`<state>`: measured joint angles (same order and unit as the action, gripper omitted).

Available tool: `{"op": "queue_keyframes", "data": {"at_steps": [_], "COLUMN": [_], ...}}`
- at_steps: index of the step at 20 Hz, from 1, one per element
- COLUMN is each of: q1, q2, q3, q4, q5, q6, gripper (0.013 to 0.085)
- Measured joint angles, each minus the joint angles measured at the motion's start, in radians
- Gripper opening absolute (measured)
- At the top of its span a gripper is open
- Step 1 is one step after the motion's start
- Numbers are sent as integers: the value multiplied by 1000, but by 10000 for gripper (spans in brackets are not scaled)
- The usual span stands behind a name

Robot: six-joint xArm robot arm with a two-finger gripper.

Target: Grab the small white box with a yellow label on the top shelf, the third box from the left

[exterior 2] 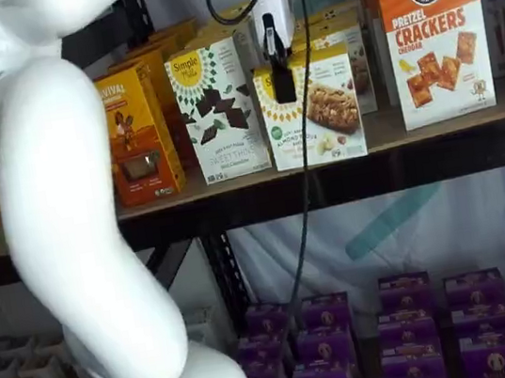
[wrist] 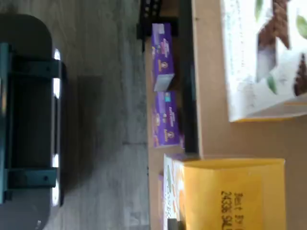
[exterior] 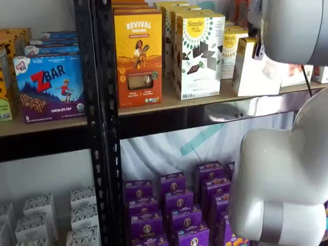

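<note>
The small white box (exterior 2: 317, 113), with a yellow sun circle and a cookie picture, stands on the top shelf (exterior 2: 415, 131) between the taller white chocolate box (exterior 2: 215, 109) and the orange pretzel cracker box (exterior 2: 433, 29). My gripper (exterior 2: 284, 97) hangs from the top edge of a shelf view, right in front of the small box's left part. Its black fingers show as one dark strip with no gap. In a shelf view the small box (exterior: 252, 66) is partly behind my white arm. The wrist view shows its yellow top panel (wrist: 230, 191) and the tan shelf board (wrist: 211, 134).
An orange Revival box (exterior: 138, 56) stands left of the chocolate box. More boxes stand behind the front row. Purple boxes (exterior 2: 406, 328) fill the level below. My white arm (exterior 2: 77, 225) fills the left of a shelf view. A black upright (exterior: 102, 123) divides the shelves.
</note>
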<state>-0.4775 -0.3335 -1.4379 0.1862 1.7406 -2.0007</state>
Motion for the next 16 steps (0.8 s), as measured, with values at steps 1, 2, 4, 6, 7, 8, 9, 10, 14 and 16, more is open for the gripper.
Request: {"op": "queue_keyframes", "data": {"at_steps": [1,2,4,6,7,8,9,10,14,16], "q1": [-9,-18,-30,-41,-45,-47,-50,-52,-60,-61], "q2": [-8,-17,-33,-52,-60,-70,-79,-87,-121,-135], "q3": [-1,0,5,16,22,29,37,43,70,81], "q4": [1,0,-2,-3,-4,-6,-6,-6,-1,0], "q5": [19,36,57,77,82,87,91,96,118,127], "q6": [-7,-14,-24,-34,-38,-40,-43,-45,-49,-50], "gripper": [370,370,370,370,370,370,370,370,370,370]}}
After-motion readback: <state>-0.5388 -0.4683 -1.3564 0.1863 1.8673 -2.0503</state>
